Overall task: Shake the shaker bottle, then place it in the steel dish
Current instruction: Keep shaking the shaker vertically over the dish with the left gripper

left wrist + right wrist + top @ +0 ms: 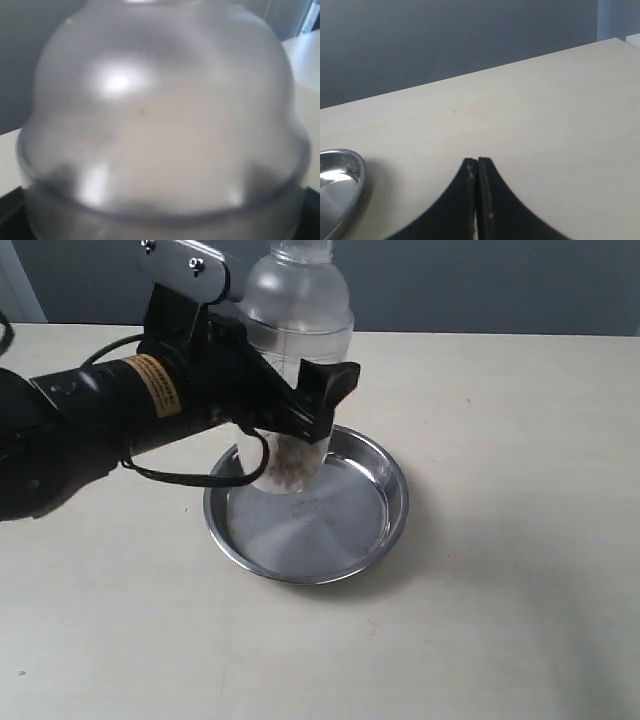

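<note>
The frosted shaker bottle (297,335) stands nearly upright, its base with brown and white grains low over the left part of the steel dish (385,525); whether it touches the dish floor I cannot tell. My left gripper (290,400) is shut on the bottle's middle, black fingers on both sides. In the left wrist view the bottle's domed shoulder (160,115) fills the picture, blurred, and hides most of the fingers. My right gripper (477,162) is shut and empty, well above bare table; the dish's rim (347,192) lies beside it.
The pale table (520,440) spreads all round the dish. A dark wall runs behind the table's far edge. The left arm and its cable (170,475) hang over the table left of the dish.
</note>
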Motion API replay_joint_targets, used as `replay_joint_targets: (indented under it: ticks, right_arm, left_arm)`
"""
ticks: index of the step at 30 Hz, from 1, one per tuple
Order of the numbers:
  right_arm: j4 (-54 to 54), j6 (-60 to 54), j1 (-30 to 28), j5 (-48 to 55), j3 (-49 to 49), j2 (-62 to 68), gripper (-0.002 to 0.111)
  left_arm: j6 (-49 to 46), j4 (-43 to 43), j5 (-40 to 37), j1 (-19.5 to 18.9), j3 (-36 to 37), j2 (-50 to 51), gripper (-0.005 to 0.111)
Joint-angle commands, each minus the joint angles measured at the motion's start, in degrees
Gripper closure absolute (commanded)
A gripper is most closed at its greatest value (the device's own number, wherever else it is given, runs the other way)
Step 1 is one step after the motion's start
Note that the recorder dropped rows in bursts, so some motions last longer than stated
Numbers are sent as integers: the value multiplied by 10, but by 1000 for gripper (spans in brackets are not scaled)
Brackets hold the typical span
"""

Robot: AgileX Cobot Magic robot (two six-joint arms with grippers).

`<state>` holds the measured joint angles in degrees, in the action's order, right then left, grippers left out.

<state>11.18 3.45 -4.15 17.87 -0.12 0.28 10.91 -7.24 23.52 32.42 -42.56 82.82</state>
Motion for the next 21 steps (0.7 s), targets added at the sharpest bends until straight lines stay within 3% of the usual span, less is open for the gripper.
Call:
replay_joint_targets:
  ticks: [1,2,4,6,7,8,9,11,12,14,15,16,17,18,20,21]
  right_arm:
    - [-1,-2,2,-4,1,-3,109]
    - [-1,-2,2,-4,1,-3,109]
    - [-1,-2,2,-4,1,-3,109]
    - [-1,-2,2,-4,1,-3,109]
    - [-1,-2,2,-4,1,-3,109]
    - [-1,-2,2,-4,1,-3,109]
    - [-1,-2,2,-4,1,-3,109]
    - [-1,-2,2,-4,1,-3,109]
    - [-1,-2,2,-4,1,-3,109]
    - [-1,-2,2,-4,1,-3,109]
    - [-1,-2,2,-4,1,-3,109]
    - [-1,-2,2,-4,1,-3,109]
    - [-1,-2,2,-4,1,-3,109]
    - [-1,-2,2,-4,1,-3,109]
    - [-1,-2,2,-4,1,-3,109]
    - [-1,-2,2,-4,1,-3,109]
  left_arm:
    - [9,-42,-5,10,-47,-83,106]
    - [9,-29,-43,6,-27,-58,106]
    - [16,15,-35,0,20,7,106]
    - [51,8,31,10,22,10,106]
    - [60,-57,115,23,2,-37,106]
    - [57,-80,123,26,-15,-63,106]
    - [54,-67,45,26,-22,-71,106]
    - [58,-30,-18,11,23,15,106]
    - [74,-21,-9,12,24,30,106]
    - [100,-94,96,20,-4,-28,106]
    - [80,-104,70,20,-27,-61,106]
    - [51,-69,-13,18,-8,-39,106]
    - [41,-39,-33,12,11,-7,106]
    - [56,5,3,9,18,28,106]
    - [62,-83,68,11,-25,-40,106]
    - [53,-93,52,11,-48,-64,106]
